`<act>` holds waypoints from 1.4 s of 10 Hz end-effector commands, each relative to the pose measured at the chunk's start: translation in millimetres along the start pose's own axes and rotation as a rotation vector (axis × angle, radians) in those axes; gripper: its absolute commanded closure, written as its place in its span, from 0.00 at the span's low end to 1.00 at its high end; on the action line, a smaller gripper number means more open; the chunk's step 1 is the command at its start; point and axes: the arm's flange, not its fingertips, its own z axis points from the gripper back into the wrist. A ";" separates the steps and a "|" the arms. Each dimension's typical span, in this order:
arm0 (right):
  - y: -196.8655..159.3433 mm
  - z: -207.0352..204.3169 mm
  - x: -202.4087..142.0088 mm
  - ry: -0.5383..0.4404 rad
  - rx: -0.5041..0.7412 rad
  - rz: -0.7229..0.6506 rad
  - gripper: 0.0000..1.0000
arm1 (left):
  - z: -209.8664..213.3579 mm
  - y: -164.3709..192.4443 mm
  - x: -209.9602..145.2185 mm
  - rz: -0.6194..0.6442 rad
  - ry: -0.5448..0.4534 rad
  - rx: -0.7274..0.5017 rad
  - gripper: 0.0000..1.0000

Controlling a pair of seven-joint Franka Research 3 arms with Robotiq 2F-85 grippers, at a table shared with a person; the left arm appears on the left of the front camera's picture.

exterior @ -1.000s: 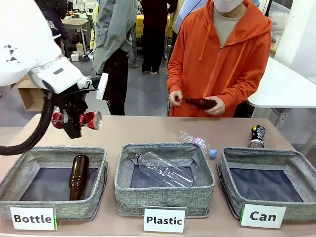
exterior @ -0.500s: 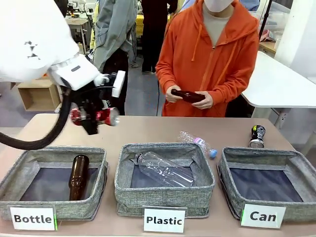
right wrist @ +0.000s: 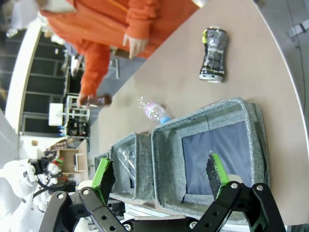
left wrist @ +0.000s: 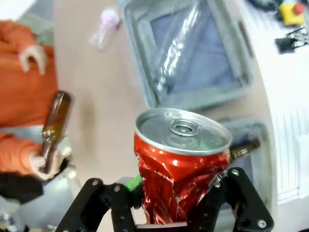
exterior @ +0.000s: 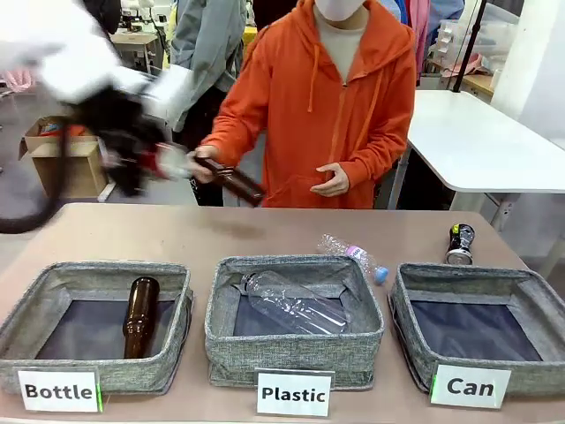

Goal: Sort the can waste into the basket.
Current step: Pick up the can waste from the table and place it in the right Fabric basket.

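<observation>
Where the front view looks across the table, the left gripper is a dark blur high over the far left edge. The red can is a red and silver smear at its tip. The black can, silver-ended, rests on the table at far right, just behind the basket, a grey woven bin with a dark floor and a card reading "Can". Between the red can and that basket:
- The Bottle bin, holding a brown bottle.
- The Plastic bin, holding a clear bottle.
- A small crumpled bottle on the table.

A person's hand holds a second brown bottle right beside the gripper.

Left wrist view:
- Red can: shiny, body crushed and creased, silver lid and pull tab whole, standing upright.
- Left gripper: pinches the can's lower body from both sides, a green pad pressed to it.
- Beyond the can: Plastic bin. To the left, the person's bottle.

Right wrist view:
- Right gripper: jaws spread wide, nothing between them.
- Basket: beneath the gripper, floor bare.
- Black can: dented at the waist, on the table beyond the basket's far rim, well apart from the gripper.
- Small crumpled bottle: near the basket's corner.
</observation>
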 end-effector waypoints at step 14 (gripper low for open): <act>-1.3 -0.6 2.1 -0.013 0.028 0.020 0.00 | 97.1 -161.2 -195.0 0.556 -0.467 0.264 1.00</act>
